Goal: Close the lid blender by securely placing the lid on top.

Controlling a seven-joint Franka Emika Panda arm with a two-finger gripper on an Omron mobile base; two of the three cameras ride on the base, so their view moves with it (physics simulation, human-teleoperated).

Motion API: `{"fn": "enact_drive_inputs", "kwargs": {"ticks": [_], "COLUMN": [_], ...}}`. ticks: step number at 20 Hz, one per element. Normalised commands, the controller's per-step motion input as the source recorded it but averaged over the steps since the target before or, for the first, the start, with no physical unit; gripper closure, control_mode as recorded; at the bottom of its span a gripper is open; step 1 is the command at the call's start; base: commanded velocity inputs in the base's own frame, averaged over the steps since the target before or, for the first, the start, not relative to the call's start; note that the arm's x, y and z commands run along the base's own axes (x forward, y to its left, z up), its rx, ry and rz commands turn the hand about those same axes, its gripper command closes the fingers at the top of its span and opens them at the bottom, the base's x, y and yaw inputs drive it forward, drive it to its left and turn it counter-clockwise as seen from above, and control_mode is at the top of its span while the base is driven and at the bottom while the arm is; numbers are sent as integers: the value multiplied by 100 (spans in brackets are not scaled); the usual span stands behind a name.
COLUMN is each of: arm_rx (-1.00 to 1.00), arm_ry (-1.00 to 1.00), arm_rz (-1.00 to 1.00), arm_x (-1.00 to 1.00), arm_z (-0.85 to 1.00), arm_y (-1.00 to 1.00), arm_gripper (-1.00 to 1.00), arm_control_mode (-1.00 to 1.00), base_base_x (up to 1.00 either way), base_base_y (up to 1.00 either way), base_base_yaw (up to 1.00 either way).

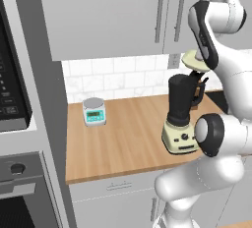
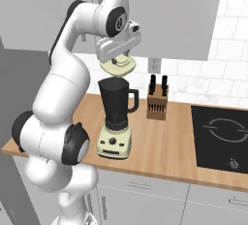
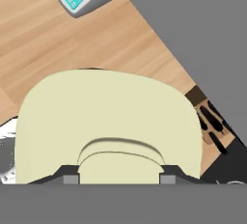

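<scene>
Above the blender (image 2: 116,117) near the table's (image 2: 164,146) front edge | lid (image 2: 118,67) held just over the open jar | jaws clamped on its knob | gripper (image 2: 117,59) pointing down

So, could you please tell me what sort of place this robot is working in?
A rendered home kitchen: a wooden countertop carrying a blender and knife block, an induction cooktop, and a built-in oven.

Open air separates the held lid (image 2: 118,67) from the blender (image 2: 116,117) rim below; knife block (image 2: 157,104) stands near, beside it.
</scene>
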Motion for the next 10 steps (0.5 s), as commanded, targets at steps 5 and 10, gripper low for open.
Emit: {"fn": "enact_drive_inputs", "kwargs": {"ticks": [5,10], "arm_rx": [0,-1], "arm_ry": [14,6], "arm_rz": [0,1], "arm_x": [23,25], "arm_z": [-19,-16], "arm_y": [19,16], "arm_gripper": [100,100], "arm_control_mode": [-100,-100], "base_base_x": [0,0], "base_base_y": [0,0], "base_base_yaw": [0,0]}}
